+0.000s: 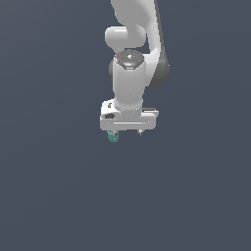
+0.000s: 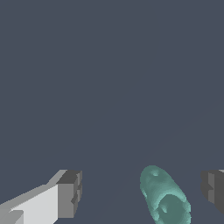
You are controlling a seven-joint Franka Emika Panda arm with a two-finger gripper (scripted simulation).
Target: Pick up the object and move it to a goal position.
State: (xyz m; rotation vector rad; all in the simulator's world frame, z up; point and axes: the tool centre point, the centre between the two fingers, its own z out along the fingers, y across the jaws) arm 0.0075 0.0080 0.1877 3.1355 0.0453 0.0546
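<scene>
The object (image 1: 113, 138) is a tiny teal-green rounded piece lying on the dark grey floor. In the exterior view it shows just below the gripper's finger on the exterior view's left. My white gripper (image 1: 126, 132) points straight down and stands open, its fingers set wide apart. In the wrist view the object (image 2: 164, 197) lies between the two dark fingertips (image 2: 70, 192), nearer one fingertip than the other, with a gap on each side. Its hollow end faces the camera. The gripper (image 2: 140, 192) touches nothing there.
A flat dark grey floor (image 1: 54, 196) fills both views. The white arm (image 1: 130, 73) rises above the gripper toward the top of the exterior view. No other object or goal marker shows.
</scene>
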